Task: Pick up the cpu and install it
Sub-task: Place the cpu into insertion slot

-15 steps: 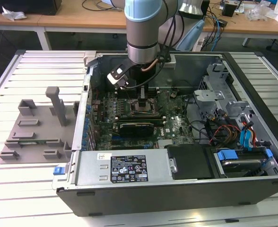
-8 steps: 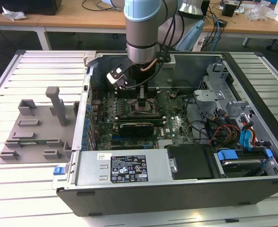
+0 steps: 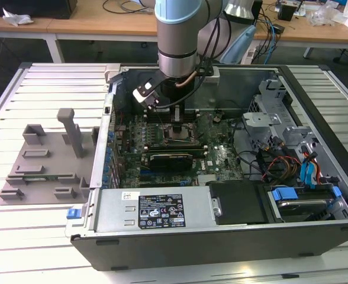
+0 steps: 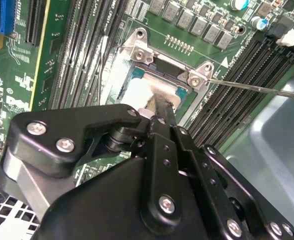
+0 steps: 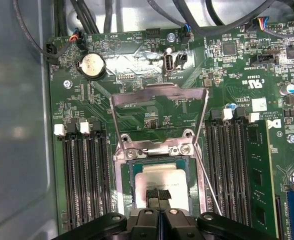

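**Open computer case (image 3: 192,242) lying on its side.** It is holding a green motherboard (image 3: 221,157), a power supply (image 3: 156,210) along its near wall, and drive bays (image 3: 304,198) with blue tabs at the exterior view's right. On the motherboard, the socket frame (image 5: 119,175) is standing open, with its load plate (image 5: 159,91) tilting upward and its lever (image 5: 207,182) angling away to one side. The cpu (image 5: 162,177) is lying flat inside the socket, silvery top plate facing up. Memory slots (image 5: 82,170) are flanking the socket on both sides.

The case is resting on a white slatted table (image 3: 44,94). A grey plastic fixture (image 3: 44,160) is lying beside it at the exterior view's left. Wooden desks (image 3: 103,21) strewn with cables are standing behind.

The robot arm (image 3: 177,35) is reaching down into the case. The gripper (image 5: 159,194) is hanging directly over the cpu, its fingers closed against each other and their tips at the top plate. Whether they are touching the plate cannot be told.
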You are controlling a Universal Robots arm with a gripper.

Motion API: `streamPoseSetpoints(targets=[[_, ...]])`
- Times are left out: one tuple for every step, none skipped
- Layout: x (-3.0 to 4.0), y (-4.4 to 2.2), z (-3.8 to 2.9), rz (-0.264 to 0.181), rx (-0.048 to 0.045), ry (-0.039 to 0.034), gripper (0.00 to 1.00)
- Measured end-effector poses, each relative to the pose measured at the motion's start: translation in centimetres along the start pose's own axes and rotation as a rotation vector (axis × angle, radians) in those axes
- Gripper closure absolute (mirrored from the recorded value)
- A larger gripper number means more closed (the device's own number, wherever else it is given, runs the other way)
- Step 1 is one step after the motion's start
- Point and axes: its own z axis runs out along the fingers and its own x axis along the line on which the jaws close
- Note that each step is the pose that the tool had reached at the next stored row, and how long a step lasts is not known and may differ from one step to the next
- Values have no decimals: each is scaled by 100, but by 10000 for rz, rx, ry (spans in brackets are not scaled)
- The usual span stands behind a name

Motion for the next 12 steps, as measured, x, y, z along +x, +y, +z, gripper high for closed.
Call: streamPoseSetpoints(targets=[[0, 0, -1, 1, 1, -2, 89], [0, 0, -1, 0, 1, -2, 89], [-1, 0, -11, -1, 4, -7, 89], [-1, 3, -57, 0, 2, -4, 89], [-6, 5, -67, -2, 1, 1, 89], [-36, 7, -66, -13, 4, 30, 89], [-60, 9, -62, -73, 3, 37, 89], [-66, 10, -57, -143, 2, 43, 89], [-68, 9, -51, -231, 2, 55, 89], [-73, 8, -27, -423, 4, 119, 89], [-73, 6, -7, -465, 5, 151, 89], [-73, 5, 15, -478, 6, 171, 89]])
